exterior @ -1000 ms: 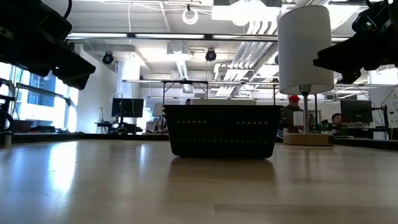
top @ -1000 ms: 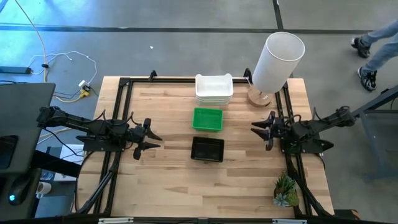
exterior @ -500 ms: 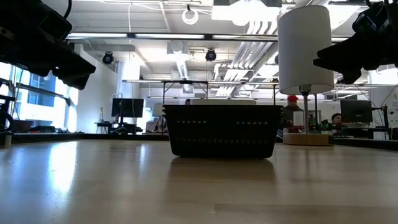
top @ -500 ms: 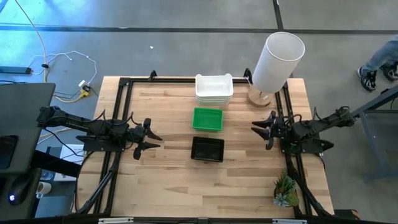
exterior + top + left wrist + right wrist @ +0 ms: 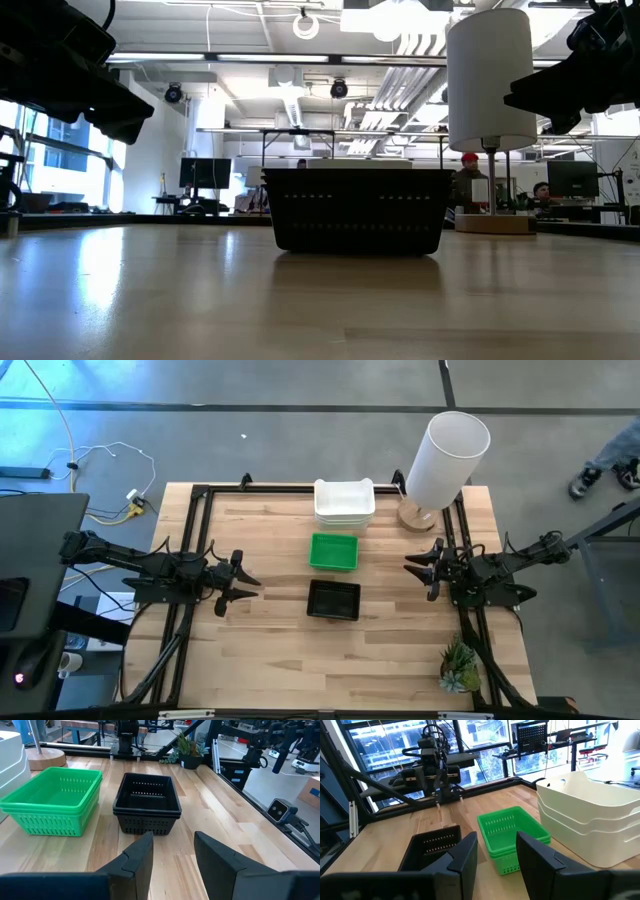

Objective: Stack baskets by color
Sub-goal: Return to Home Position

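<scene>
Three stacks of baskets stand in a row down the table's middle: white baskets at the far side, green baskets in the middle, black baskets nearest. The wrist views show the same stacks as nested: black, green, white. My left gripper hovers open at the table's left, pointing at the black stack from a distance. My right gripper hovers open at the table's right. Neither has anything between its fingers.
A tall white cylinder on a round wooden base stands at the far right corner. A small potted plant sits at the near right corner. Bare wood lies in front of the black stack and on both sides of the row.
</scene>
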